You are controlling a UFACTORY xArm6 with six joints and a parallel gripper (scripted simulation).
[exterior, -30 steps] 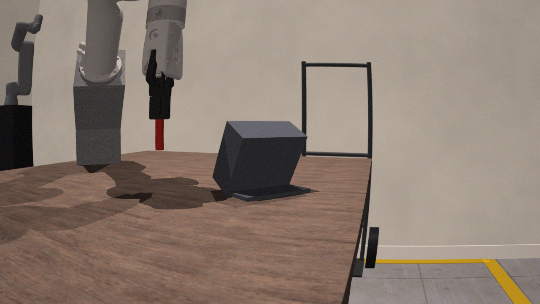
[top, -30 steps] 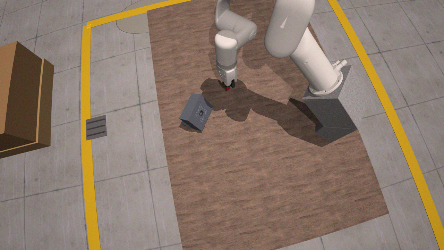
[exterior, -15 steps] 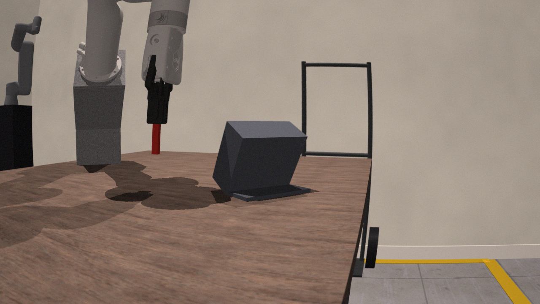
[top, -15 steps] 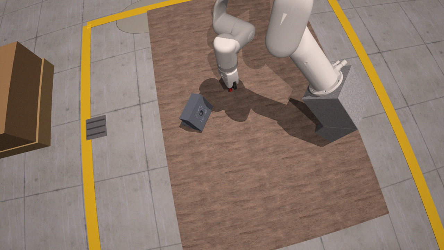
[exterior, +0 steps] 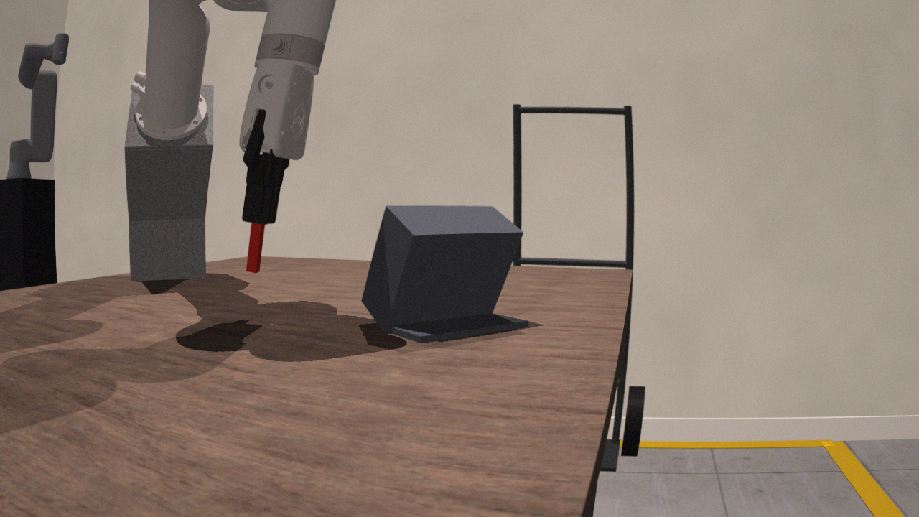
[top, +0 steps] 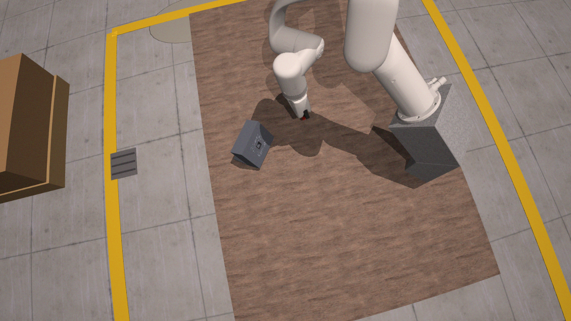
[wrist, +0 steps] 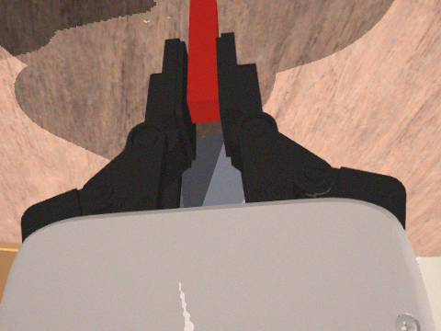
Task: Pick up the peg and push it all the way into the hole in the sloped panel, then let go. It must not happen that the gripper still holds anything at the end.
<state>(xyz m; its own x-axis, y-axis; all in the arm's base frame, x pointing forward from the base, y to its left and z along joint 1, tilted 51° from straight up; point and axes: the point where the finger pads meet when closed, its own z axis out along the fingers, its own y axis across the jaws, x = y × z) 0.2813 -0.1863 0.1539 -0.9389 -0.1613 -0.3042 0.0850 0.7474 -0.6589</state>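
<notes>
My gripper [exterior: 262, 212] is shut on the red peg [exterior: 255, 247] and holds it clear above the table, hanging almost upright with a slight tilt. In the wrist view the peg [wrist: 204, 51] sticks out past the black fingers. From above only a bit of red peg [top: 304, 118] shows under the gripper [top: 304, 115]. The dark grey sloped panel block [top: 252, 143] stands on the table to the left of the gripper, with its small dark hole [top: 258, 146] in the sloped face. In the side view the block [exterior: 443, 266] shows its back and the hole is hidden.
The arm's grey base pedestal [top: 429, 135] stands at the table's right side. A brown box [top: 27, 127] sits on the floor far left. A black cart frame [exterior: 571, 186] rises behind the table's far edge. A yellow line [top: 111, 179] borders the floor.
</notes>
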